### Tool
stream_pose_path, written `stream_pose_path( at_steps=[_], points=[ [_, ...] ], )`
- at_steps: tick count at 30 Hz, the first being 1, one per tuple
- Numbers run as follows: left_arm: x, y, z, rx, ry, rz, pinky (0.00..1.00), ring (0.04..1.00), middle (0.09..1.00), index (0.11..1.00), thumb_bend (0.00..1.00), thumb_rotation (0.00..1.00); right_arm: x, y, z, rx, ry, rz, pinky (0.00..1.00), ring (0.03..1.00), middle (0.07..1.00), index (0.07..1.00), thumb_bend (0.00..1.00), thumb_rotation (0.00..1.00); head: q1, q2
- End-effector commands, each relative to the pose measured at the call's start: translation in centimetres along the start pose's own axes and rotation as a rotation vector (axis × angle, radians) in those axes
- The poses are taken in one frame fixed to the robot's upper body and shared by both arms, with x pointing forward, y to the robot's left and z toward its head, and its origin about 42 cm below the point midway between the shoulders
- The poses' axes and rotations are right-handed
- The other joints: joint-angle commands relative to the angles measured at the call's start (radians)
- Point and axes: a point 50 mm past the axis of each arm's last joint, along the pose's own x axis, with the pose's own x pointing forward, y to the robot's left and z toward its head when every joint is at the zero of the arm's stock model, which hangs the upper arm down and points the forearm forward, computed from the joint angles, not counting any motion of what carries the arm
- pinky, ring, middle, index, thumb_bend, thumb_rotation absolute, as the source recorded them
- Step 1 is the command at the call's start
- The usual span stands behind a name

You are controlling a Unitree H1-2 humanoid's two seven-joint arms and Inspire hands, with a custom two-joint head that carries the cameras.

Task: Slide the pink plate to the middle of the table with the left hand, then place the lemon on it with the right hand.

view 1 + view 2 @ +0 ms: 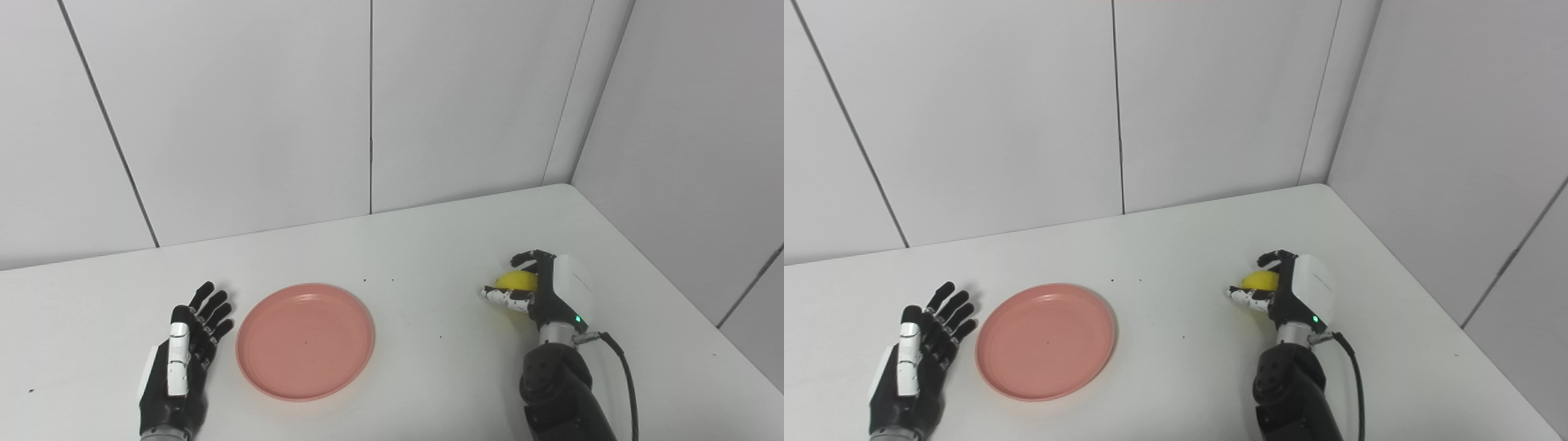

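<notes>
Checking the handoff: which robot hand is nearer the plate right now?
Left. The left robot hand is held open above the table just beside the plate, at its left rim, not touching. The right robot hand is well off to the plate's right, closed around the lemon.

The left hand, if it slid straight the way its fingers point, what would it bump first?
Probably nothing on the table. The left hand points toward the back wall, passing left of the pink plate, though depth is hard to judge.
</notes>
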Motion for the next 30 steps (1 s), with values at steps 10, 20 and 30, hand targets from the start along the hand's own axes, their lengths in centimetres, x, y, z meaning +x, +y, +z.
stream_pose_path(
  at_steps=[10, 20, 30],
  points=[
    [0.3, -0.4, 0.7, 0.003, -0.023, -0.015, 0.90, 0.906, 0.900, 0.892, 0.69, 1.00, -0.2, -1.6, 3.5, 0.120, -0.130, -0.150, 0.12, 0.408, 0.491, 0.482, 0.52, 0.00, 0.012, -0.001],
    [0.3, -0.6, 0.8, 0.004, -0.026, -0.019, 0.90, 0.906, 0.901, 0.894, 0.68, 1.00, -1.9, -1.2, 6.8, 0.233, -0.276, -0.158, 0.12, 0.408, 0.492, 0.481, 0.52, 0.00, 0.034, -0.001],
    [0.2, -1.6, 0.7, 0.021, -0.027, -0.018, 0.90, 0.903, 0.895, 0.884, 0.70, 1.00, -3.5, 1.0, 9.9, 0.308, -0.420, -0.073, 0.12, 0.182, 0.470, 0.481, 0.53, 0.00, 0.115, 0.005]
  ],
)
